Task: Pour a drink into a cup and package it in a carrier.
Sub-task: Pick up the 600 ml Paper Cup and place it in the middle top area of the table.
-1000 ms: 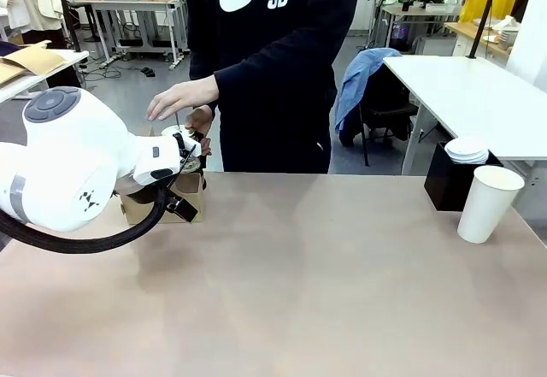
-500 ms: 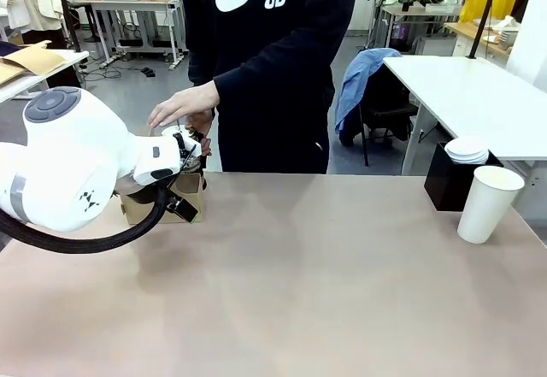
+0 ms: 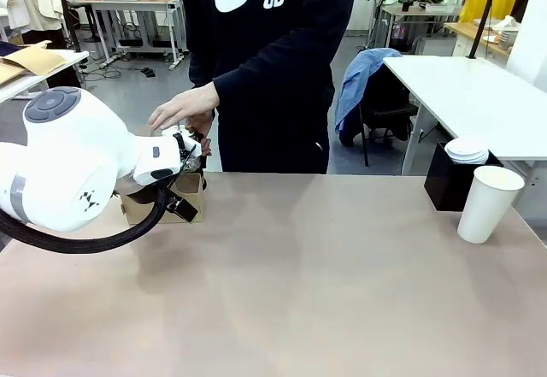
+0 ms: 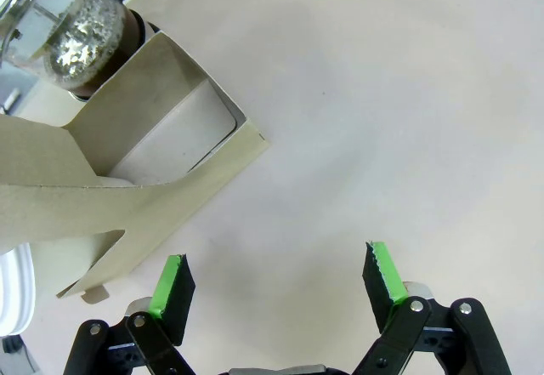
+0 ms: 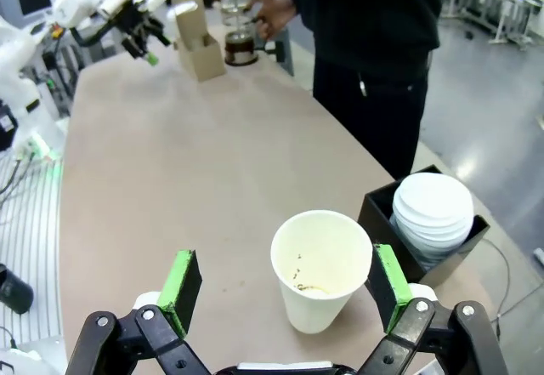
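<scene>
White cup (image 3: 488,203) far right, carrier (image 3: 192,187) behind left arm (image 3: 68,159)

Drink: dark brown coffee-like liquid (image 5: 240,53) fills the lower part of a clear glass jug with a metal rim (image 4: 76,26), which stands upright just behind the carrier.
Cup: tall white paper cup (image 3: 489,203), upright and open-topped, with a few dark flecks inside, at the right end of the desk (image 3: 325,283).
Carrier: small brown cardboard carrier (image 4: 161,128), upright at the far left of the desk, well apart from the cup; its visible pocket is empty.
</scene>
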`<state>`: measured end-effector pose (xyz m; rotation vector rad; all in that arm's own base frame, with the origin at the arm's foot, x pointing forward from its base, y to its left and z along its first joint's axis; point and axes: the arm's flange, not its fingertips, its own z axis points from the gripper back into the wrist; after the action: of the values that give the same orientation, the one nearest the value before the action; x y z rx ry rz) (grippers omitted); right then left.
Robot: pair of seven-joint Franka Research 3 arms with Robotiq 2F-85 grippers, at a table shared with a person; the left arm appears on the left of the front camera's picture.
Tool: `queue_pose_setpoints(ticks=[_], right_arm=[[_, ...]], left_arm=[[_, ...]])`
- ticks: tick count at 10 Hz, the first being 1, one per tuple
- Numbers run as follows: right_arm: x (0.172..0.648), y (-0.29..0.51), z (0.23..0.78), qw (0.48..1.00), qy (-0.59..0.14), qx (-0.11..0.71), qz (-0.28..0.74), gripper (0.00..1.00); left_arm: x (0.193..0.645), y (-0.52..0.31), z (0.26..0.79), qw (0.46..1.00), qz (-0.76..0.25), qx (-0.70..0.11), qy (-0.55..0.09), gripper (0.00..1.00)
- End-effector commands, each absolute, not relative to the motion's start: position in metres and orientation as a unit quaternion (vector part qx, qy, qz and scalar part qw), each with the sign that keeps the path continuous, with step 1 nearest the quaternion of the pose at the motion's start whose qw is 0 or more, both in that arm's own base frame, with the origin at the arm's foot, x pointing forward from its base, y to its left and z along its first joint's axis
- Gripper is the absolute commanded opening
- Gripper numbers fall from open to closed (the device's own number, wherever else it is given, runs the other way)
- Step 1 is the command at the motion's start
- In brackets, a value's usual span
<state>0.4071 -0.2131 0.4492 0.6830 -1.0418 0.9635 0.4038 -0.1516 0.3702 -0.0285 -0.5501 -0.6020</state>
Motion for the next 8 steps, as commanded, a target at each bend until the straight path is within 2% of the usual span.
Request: queue_pose_setpoints(ticks=[1,8], right_arm=[[0.400,-0.230,0.412,0.664,-0.536,0.303,0.423,1.00],[0.414,-0.234,0.290,0.640,-0.561,0.377,0.366,1.00]], left_arm=[[0.404,-0.152,0.370,0.918,-0.293,-0.014,-0.267,1.00],[0.404,-0.152,0.370,0.918,-0.293,-0.014,-0.267,1.00]])
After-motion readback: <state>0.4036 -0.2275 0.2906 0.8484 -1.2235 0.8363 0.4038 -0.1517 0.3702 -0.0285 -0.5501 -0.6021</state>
